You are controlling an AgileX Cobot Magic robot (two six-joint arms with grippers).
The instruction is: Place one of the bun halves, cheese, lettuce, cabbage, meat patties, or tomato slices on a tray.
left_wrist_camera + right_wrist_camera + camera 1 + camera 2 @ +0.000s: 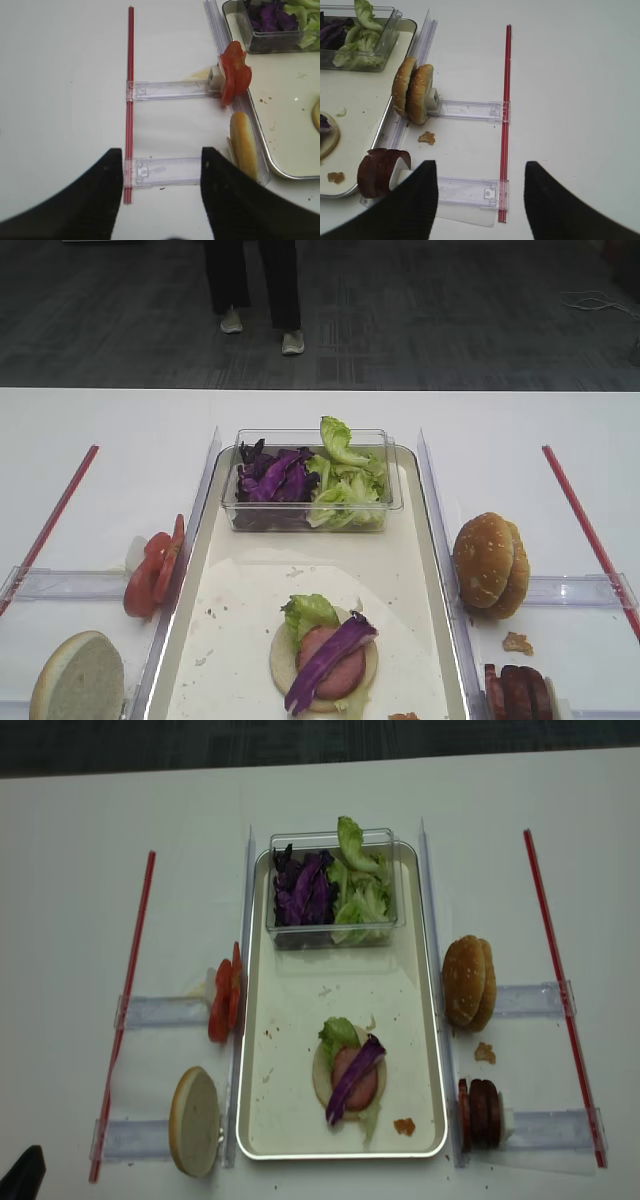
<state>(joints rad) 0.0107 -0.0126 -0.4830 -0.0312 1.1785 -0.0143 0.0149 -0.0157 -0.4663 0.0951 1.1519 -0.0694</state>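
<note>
The long curved strip of purple-red cabbage (330, 661) is laid diagonally across a round pinkish-brown meat patty (337, 645), which is stacked with a crinkly pale green lettuce leaf (307, 611) on a pale bun half (284, 664) near the front end of the long cream-white tray with the silvery rim (200, 558). At the tray's far end a clear plastic rectangular tub (312, 524) is seen, filled with purple cabbage shreds and green leaves. Left of the tray, red tomato slices (152, 568) and another bun half (78, 678) are propped in clear holders on the white counter (110, 430); right of it, two golden-brown bun halves (491, 564) and dark patties (517, 692) are held likewise. The left gripper (161, 192) is spread wide with nothing between its black fingers. The right gripper (481, 200) is likewise spread and empty.
</note>
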